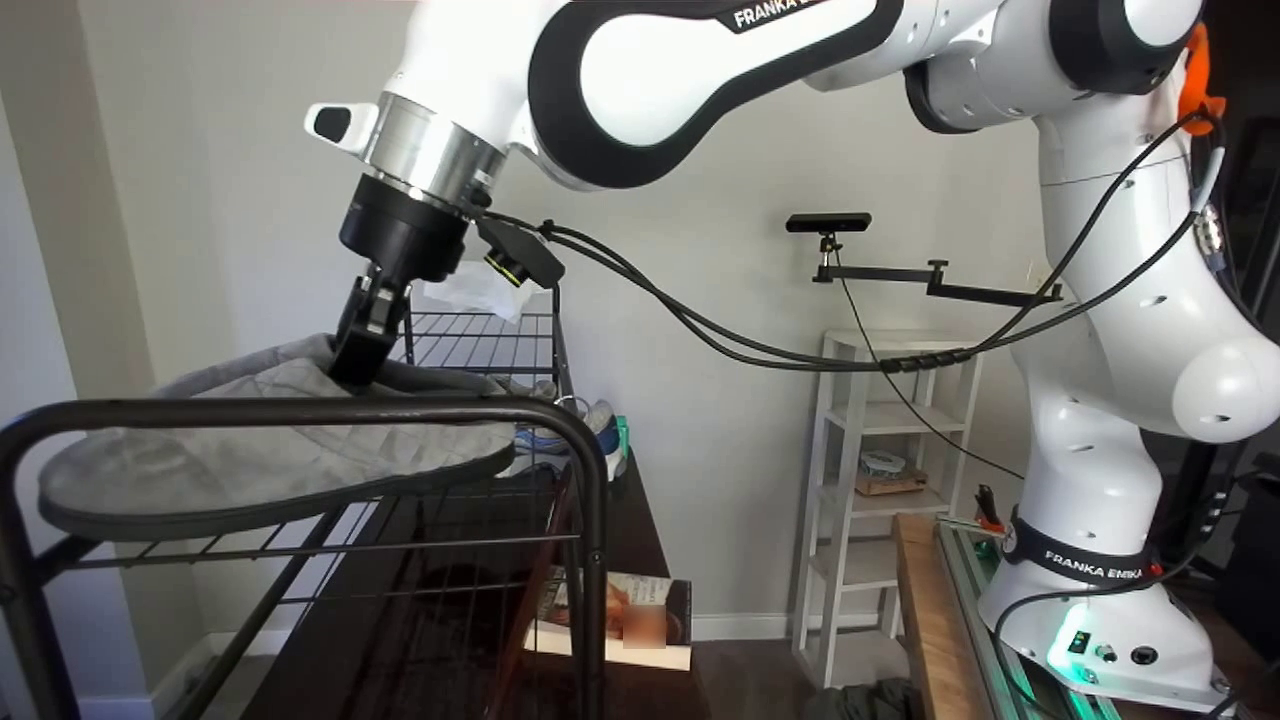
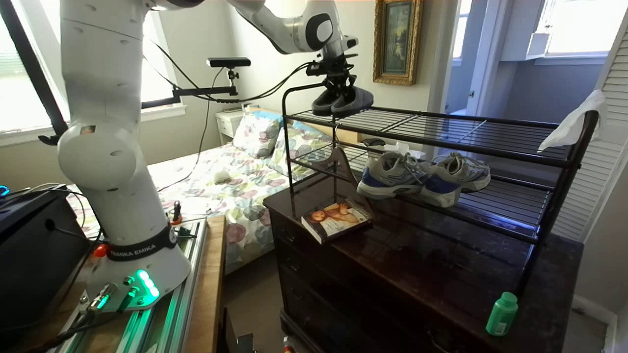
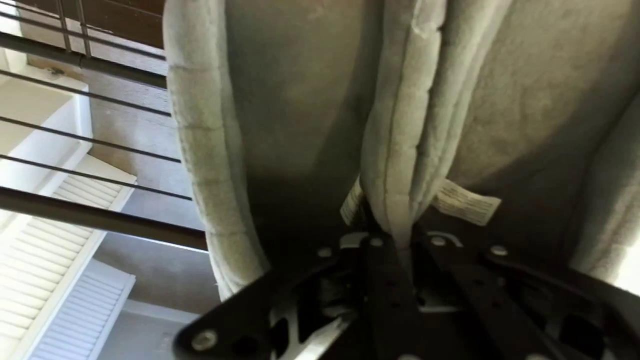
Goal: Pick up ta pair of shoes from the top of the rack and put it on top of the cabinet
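The pair of shoes, soft and grey, is at one end of the top of the black metal rack in both exterior views (image 1: 250, 480) (image 2: 358, 100). The rack's rounded end frame (image 1: 597, 560) stands in front of the shoes; its top shelf bar (image 2: 515, 155) runs right. My gripper (image 1: 357, 370) points down into the shoes. In the wrist view its fingers (image 3: 407, 240) are shut on the two adjoining shoe walls (image 3: 400, 165). The near shoe is tilted, toe lower; I cannot tell whether the soles touch the bars. The dark brown cabinet (image 2: 402, 264) stands under the rack.
Blue-grey sneakers (image 2: 392, 176) sit on the lower rack shelf. A hanger (image 2: 343, 164) hangs near a book (image 2: 336, 219) on the cabinet. A green bottle (image 2: 502, 314) stands near its edge. A white folded item (image 2: 576, 120) drapes over the rack's far end.
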Available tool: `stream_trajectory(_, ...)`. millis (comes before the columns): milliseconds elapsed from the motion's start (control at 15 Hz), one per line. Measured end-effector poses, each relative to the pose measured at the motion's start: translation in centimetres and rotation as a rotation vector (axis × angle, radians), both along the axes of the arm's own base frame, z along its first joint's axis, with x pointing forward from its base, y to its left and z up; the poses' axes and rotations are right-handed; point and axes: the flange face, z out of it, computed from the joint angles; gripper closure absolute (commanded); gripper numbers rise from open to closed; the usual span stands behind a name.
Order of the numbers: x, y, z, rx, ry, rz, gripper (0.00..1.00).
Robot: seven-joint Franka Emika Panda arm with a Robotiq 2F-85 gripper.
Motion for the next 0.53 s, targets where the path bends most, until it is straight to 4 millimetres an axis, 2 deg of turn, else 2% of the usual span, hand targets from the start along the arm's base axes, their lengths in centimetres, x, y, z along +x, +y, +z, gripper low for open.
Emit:
stream_trajectory(133, -0.3, -0.2, 0.6, -0.016, 0.018, -0.010, 0.98)
stream_trajectory(267, -1.1, -0.9, 2.3, -0.051, 0.031, -0.014, 0.98)
stream_trajectory(533, -4.4, -3.9, 9.6, -0.134, -0.003, -0.039, 0.98)
